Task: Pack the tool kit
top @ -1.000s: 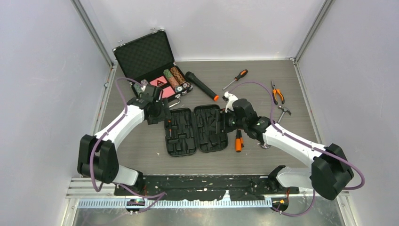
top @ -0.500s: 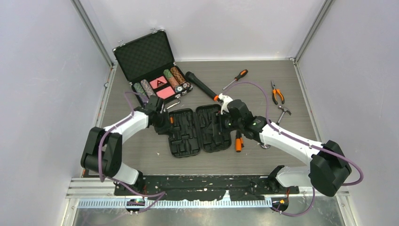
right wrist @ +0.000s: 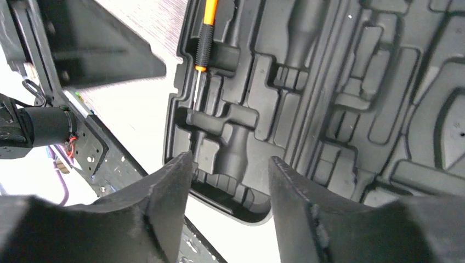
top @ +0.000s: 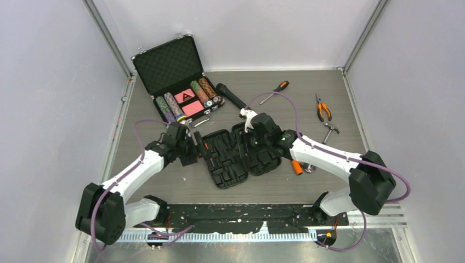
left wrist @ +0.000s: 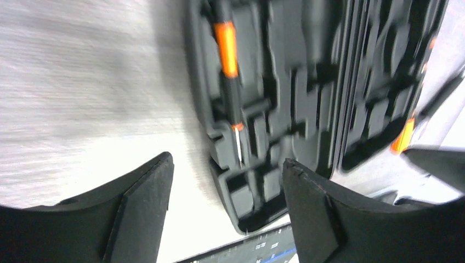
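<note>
The tool kit case (top: 227, 161) is laid open on the worktop (top: 164, 178), with a screwdriver (left wrist: 226, 49) seated along its left edge. Over it the left hand (left wrist: 226, 164) and right hand (right wrist: 230, 161) are held spread, apparently empty.

White-and-black arms (top: 137, 170), purple cables (top: 272, 93)

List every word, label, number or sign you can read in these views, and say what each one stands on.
No text can be read in any view.
On the pink box in the poker chip case: a dark triangle sign; any lettering is too small to read.
On the ruled strip at the table's near edge: fine marks, too small and blurred to read.
On the tool kit case: bare moulded slots, no lettering seen.
</note>
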You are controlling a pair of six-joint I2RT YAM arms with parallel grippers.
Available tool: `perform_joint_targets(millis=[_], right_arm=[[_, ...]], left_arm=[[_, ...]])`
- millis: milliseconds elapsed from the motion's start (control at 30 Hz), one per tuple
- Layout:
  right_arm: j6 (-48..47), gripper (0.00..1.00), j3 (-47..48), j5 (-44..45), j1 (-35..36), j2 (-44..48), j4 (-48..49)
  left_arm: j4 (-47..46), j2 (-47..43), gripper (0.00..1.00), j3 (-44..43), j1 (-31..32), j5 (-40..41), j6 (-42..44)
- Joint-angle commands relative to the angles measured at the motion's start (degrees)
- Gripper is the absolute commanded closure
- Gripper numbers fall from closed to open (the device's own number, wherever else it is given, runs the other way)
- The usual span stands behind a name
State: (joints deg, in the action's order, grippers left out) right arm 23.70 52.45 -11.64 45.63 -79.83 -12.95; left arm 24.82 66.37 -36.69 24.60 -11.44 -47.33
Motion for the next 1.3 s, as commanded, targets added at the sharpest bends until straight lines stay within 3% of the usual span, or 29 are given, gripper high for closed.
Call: perform_joint_targets(millis=[0,233,500,1167,1267], right_arm=[[-1.8,0.46,6.4,-0.1,1.3,-4.9,1.2],[-0.4,0.57,16.3,-1.8,3.4,-19.1,3.7],[2.8,0.65,22.2,-4.1,4.6,-29.4,7.3],[6.3,0.76,22.1,-7.0,4.8,-34.3,10.7],[6.4,0.79,22.1,-6.7,4.8,-35.4,10.0]], left_arm=[[-1.8,1.7,0.25,-5.3,-8.4,2.5,4.9],[-3.1,15.2,0.32,-15.1,-10.6,-2.2,10.8],[-4.1,22.7,0.49,-16.7,-11.3,-3.2,11.6],[-5.6,24.5,0.65,-13.9,-11.3,-5.2,11.6],[-5.5,24.7,0.72,-13.6,-11.3,-4.6,11.7]])
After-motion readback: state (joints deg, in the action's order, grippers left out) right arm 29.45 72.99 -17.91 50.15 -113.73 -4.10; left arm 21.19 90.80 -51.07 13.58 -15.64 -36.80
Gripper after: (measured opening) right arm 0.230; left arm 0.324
